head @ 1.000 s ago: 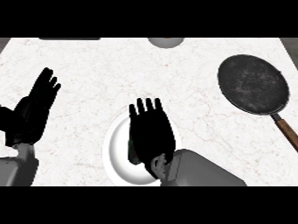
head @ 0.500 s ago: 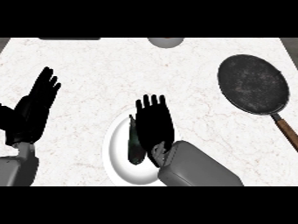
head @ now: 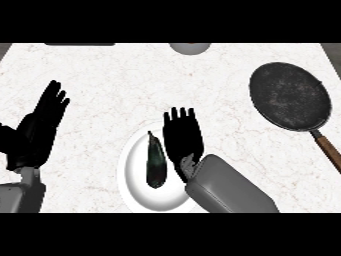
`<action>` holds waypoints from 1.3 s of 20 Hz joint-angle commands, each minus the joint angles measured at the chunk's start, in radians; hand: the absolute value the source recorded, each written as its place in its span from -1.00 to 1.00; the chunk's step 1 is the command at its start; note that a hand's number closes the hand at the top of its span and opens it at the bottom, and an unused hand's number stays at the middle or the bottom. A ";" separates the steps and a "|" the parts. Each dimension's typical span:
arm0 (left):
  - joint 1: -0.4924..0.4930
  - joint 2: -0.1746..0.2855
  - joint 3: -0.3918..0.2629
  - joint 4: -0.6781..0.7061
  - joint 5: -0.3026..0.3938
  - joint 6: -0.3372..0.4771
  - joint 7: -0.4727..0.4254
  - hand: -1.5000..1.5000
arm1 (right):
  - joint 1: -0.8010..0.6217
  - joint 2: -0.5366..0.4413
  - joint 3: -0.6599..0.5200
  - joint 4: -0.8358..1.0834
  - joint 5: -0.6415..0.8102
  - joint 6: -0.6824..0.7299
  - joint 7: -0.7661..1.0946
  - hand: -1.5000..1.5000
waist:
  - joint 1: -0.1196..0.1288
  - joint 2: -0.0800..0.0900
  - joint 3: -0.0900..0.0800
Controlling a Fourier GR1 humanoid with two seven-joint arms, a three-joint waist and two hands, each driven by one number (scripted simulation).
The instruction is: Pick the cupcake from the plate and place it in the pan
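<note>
A: How many cams?
B: One, head view. Sits at the robot's head, looks steeply down on the counter, facing fwd, away from the body.
A: Near?
B: Pretty near. Forearms enter from the bottom edge. Not mirrored: left hand at pic left, right hand near center. Counter runs out of view at the top; the pan handle exits at the right edge.
A: Overlap w/ other views?
B: It's the only view.

On white plate, near centre: dark elongated item. Just right of it, right hand flat over plate, fingers straight. Far right: pan. At left: left hand, open.
</note>
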 commanded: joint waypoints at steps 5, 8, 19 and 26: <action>0.007 -0.024 0.023 -0.006 -0.028 -0.012 -0.022 0.00 | -0.036 0.003 -0.047 0.146 0.014 -0.110 -0.107 -1.00 | 0.003 0.001 0.000; -0.029 -0.033 0.022 0.035 -0.025 -0.031 -0.023 0.00 | -0.056 0.003 0.019 0.224 -0.062 -0.174 -0.068 -1.00 | 0.006 0.002 0.000; 0.013 -0.036 0.037 -0.036 -0.034 -0.045 0.031 0.00 | -0.046 0.003 0.089 0.310 -0.051 -0.317 -0.241 1.00 | 0.004 0.000 0.000; -0.021 -0.039 0.074 0.025 -0.045 -0.035 -0.005 0.00 | 0.034 -0.064 0.036 0.128 -0.096 -0.275 -0.266 1.00 | -0.014 -0.004 0.000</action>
